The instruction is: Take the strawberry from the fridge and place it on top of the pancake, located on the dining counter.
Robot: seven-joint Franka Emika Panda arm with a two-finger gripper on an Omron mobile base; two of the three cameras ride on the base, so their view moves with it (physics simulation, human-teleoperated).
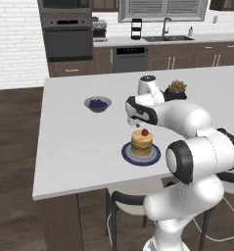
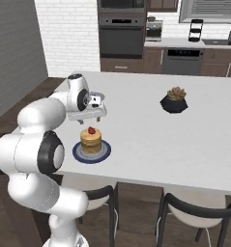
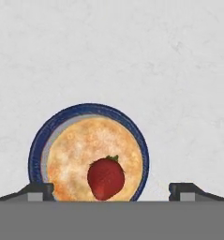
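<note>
My gripper [image 3: 111, 190] spread wide, released, hovers just above pancake [image 3: 95, 159]; strawberry [image 3: 106, 178] sits on pancake top, between my fingertips [image 3: 38, 191] but touching neither; pancake stack rests on blue-rimmed plate [image 3: 132, 126] on bench [image 1: 69, 142], near front edge; count: one strawberry, one pancake stack, one plate, one small blue dish [image 1: 98, 103] farther back, one potted succulent [image 1: 176, 90] well apart; two chairs [image 2: 194, 217] at bench.

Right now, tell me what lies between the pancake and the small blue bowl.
Nothing: the left base view shows bare counter between the pancake, with the strawberry on top, and the blue bowl.
</note>
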